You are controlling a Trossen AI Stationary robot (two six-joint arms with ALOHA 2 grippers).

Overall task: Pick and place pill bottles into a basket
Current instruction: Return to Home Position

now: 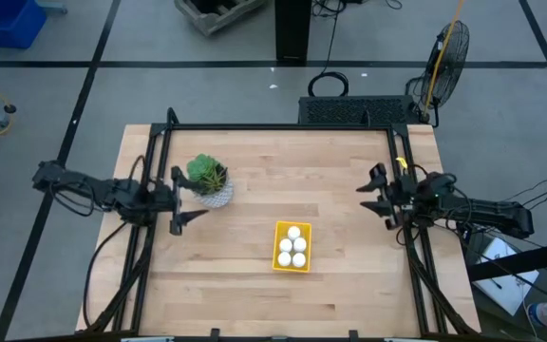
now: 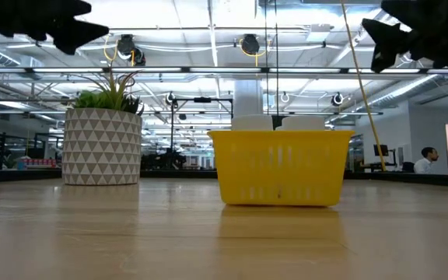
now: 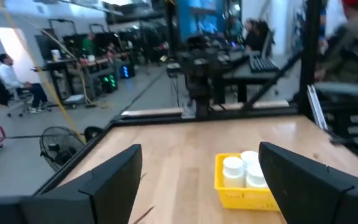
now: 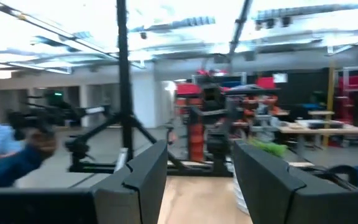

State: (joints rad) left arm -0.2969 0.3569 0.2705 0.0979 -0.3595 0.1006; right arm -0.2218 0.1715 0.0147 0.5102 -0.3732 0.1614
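The yellow basket [image 1: 292, 258] stands on the table's near middle, and several white pill bottles [image 1: 292, 245] stand upright inside it. In the low view their caps [image 2: 251, 122] rise above the basket's rim [image 2: 278, 134]. My left gripper [image 1: 184, 197] hovers open over the table's left side, beside the potted plant, and points level toward the right. In the left wrist view the basket [image 3: 241, 194] and bottles [image 3: 233, 168] lie ahead between its fingers. My right gripper [image 1: 368, 190] hovers open over the table's right side with nothing between its fingers.
A green plant in a white patterned pot [image 1: 209, 180] stands at the left, just beyond my left gripper. A black frame runs along the table's edges [image 1: 283, 127]. Bare wood [image 1: 330, 180] lies between the two grippers. A fan [image 1: 449, 52] stands on the floor behind the table.
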